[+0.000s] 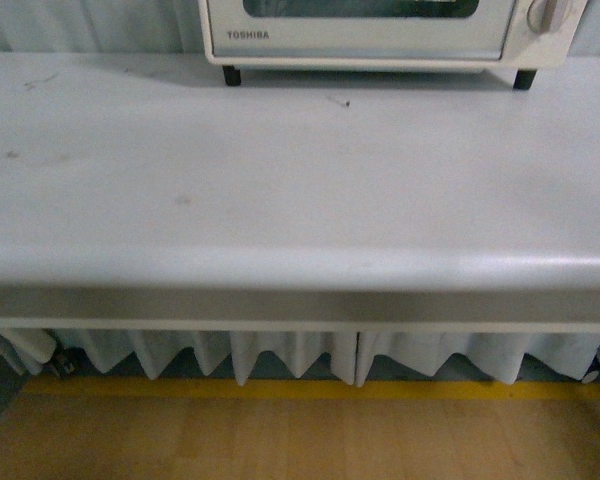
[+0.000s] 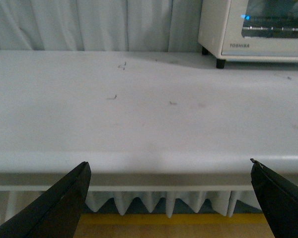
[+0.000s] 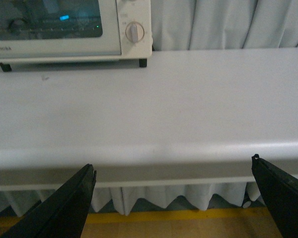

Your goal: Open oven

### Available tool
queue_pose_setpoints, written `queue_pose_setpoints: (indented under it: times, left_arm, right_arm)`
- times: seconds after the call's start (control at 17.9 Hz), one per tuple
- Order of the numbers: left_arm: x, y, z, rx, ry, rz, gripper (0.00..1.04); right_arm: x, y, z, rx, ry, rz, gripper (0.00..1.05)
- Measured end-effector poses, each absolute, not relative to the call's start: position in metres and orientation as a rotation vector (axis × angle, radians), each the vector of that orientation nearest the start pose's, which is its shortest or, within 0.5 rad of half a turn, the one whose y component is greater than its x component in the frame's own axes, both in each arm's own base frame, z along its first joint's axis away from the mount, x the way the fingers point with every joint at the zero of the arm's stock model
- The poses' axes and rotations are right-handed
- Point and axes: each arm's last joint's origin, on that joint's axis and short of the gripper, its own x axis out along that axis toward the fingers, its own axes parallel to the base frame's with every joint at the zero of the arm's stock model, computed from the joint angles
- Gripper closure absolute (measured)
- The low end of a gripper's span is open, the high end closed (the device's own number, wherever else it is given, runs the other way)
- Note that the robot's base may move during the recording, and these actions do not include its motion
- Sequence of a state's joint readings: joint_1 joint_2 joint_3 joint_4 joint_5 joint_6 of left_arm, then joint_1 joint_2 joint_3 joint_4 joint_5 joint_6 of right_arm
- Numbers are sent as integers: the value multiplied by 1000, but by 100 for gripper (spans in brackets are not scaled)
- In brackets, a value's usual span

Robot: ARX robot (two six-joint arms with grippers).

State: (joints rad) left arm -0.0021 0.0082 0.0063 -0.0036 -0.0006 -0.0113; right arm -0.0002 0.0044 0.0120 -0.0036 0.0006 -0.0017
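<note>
Left pincer (image 2: 169, 163) and right pincer (image 3: 174, 163) both gape released off the near edge of the desk (image 1: 280, 180) — well apart from the oven (image 1: 380, 40), shut at its far edge — so the reach seems yet to start, needing the door's handle, unseen here.

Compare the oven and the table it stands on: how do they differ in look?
The oven is cream-white; the table is a paler grey-white. The oven is boxy on dark feet; the table is a broad flat slab with a cloth skirt below. The oven has a dark glass window; the table top is plain apart from small dark scuffs. Both are pale.
</note>
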Motion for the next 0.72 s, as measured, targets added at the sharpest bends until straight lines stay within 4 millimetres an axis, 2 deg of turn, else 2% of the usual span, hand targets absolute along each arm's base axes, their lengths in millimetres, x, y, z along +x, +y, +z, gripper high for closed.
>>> queue_pose_setpoints:
  times: [0.72]
  left_arm:
    - [98, 0, 165, -10, 2, -2, 7]
  right_arm:
    - [97, 0, 167, -1, -8, 0, 6]
